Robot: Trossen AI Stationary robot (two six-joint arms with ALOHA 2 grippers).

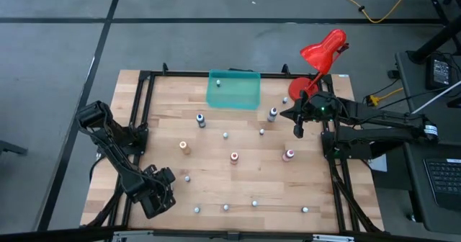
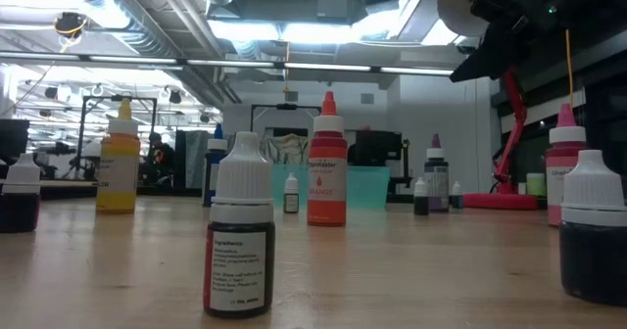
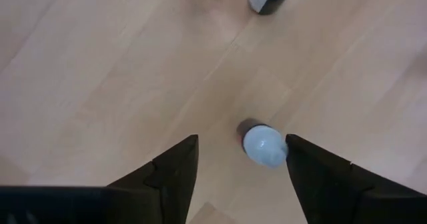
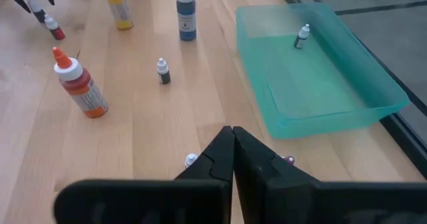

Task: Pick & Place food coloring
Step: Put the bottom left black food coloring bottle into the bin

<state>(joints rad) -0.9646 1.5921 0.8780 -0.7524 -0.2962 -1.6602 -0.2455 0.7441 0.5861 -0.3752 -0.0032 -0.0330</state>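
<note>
The food coloring bottles stand scattered upright on the wooden table: an orange one, a red one, a pink one, a blue one and several small pale-capped ones. One small bottle stands inside the teal tray. My left gripper is open near the table's near left corner, pointing down; a small white-capped bottle stands between its fingers, closer to one of them, and no touch shows. My right gripper is shut and holds nothing, hovering above the table to the right of the tray.
A red desk lamp stands at the far right corner, close behind my right arm. A black frame runs around the table's edges. Bare wood lies between the bottles in the table's middle. The room beyond holds shelves and equipment.
</note>
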